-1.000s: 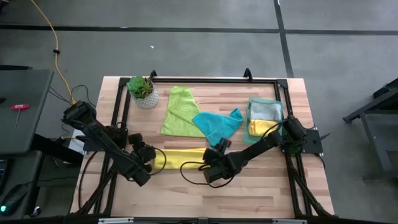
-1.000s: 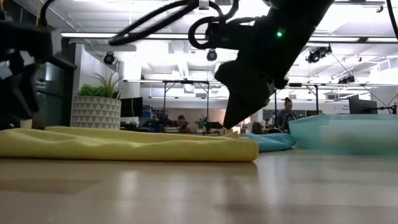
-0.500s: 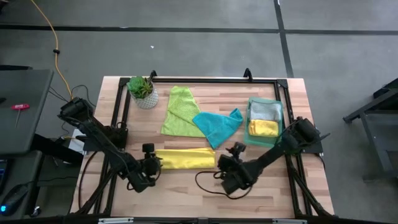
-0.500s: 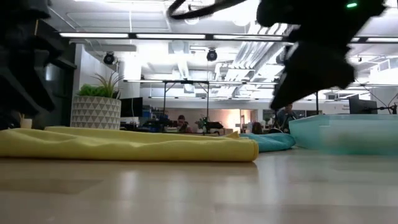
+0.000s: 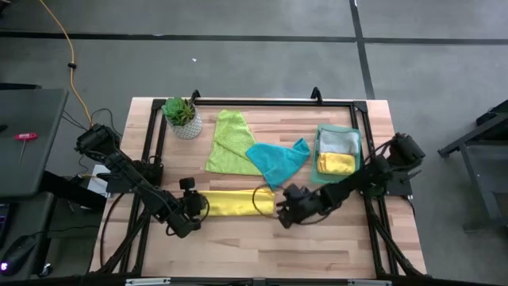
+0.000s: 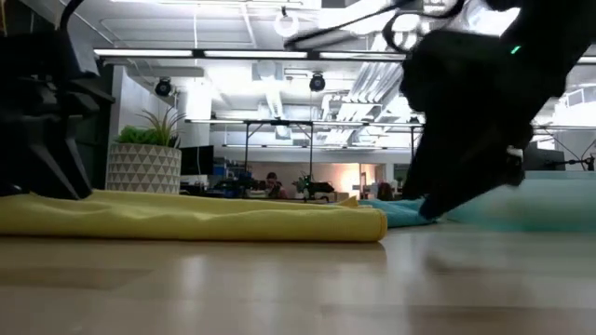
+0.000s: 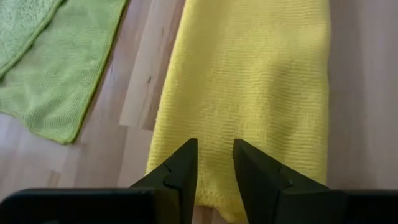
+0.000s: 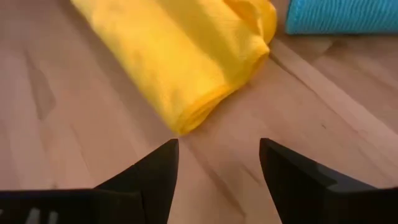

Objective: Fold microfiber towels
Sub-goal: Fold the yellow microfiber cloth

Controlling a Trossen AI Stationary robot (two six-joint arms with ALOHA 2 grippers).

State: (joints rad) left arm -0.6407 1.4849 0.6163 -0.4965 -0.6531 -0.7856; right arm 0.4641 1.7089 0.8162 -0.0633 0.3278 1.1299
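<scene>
— So why was the left gripper [image 5: 195, 208] at the yellow towel's [image 5: 235, 202] left end, lower centre of frame?
— Fingers narrowed over that edge, seemingly to pinch it.
— And the right gripper [image 5: 283, 213]?
— Spread wide off the right end, holding nothing, likely lining up the next fold.

left hand [image 7: 214, 163] narrow, right hand [image 8: 217, 163] open
</scene>
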